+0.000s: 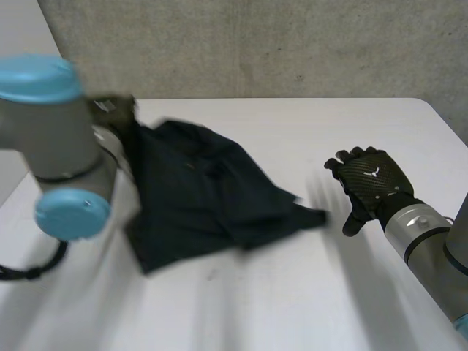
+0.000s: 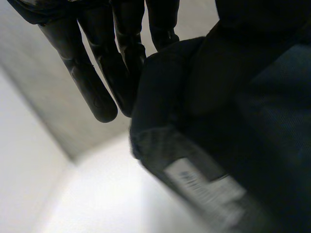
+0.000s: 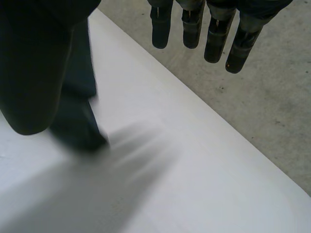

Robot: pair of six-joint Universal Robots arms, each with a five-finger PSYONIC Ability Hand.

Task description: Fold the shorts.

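**A:** How do the shorts (image 1: 205, 194) look?

**B:** Dark, nearly black, and rumpled; they hang from the left hand over the white bench (image 1: 307, 292), left of its middle; one corner runs out to a point toward the right hand (image 1: 373, 183); the far left corner rises to the left hand (image 1: 113, 110).

**A:** Any writing?

**B:** A pale label (image 2: 209, 189) sits on the hem in the left wrist view; its print is too blurred to read.

**A:** And the hands?

**B:** The left fingers (image 2: 92, 82) are straight and pinch a bunched fold of the cloth; the right fingers (image 3: 216, 39) are loosely spread and hold nothing; that hand hovers near the pointed corner, apart from it; the grey left arm (image 1: 51, 131) stands beside the shorts' left edge.
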